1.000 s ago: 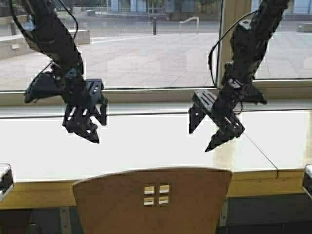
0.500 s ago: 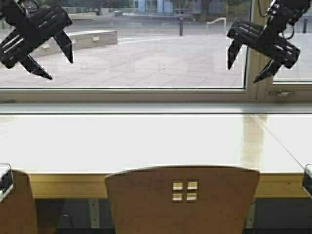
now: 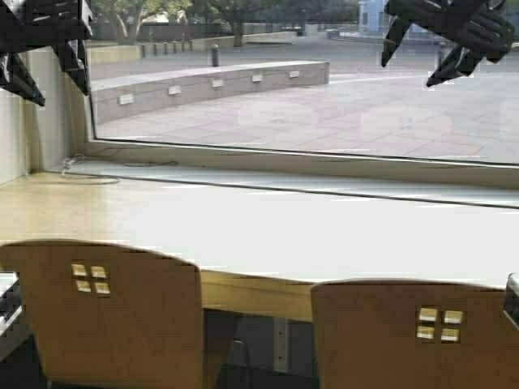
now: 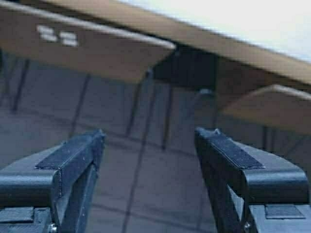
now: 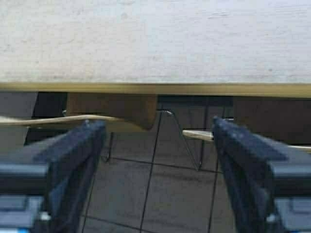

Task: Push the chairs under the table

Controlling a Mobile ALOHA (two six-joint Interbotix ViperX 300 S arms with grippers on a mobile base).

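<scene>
Two tan plywood chairs stand at the table's front edge in the high view, one on the left (image 3: 105, 316) and one on the right (image 3: 413, 336). Each has a four-square cutout in its backrest. The long pale-wood table (image 3: 268, 235) runs along the window. My left gripper (image 3: 61, 93) is raised at the top left, open and empty. My right gripper (image 3: 408, 71) is raised at the top right, open and empty. The left wrist view looks between the left gripper's (image 4: 148, 141) open fingers at a chair back (image 4: 87, 46). The right wrist view shows the right gripper (image 5: 155, 131), the table edge (image 5: 155, 89) and a chair (image 5: 112, 109).
A big window with a grey sill (image 3: 324, 182) lies behind the table. A wall (image 3: 16, 138) closes the left end, and a thin cable (image 3: 81, 174) lies on the table there. The floor under the table is dark tile (image 5: 160, 194). Parts of my frame (image 3: 6, 300) show at both side edges.
The robot has moved left, so the whole scene shifted right. A second chair has come into view on the left. Both arms have lifted from above the table to the top of the view.
</scene>
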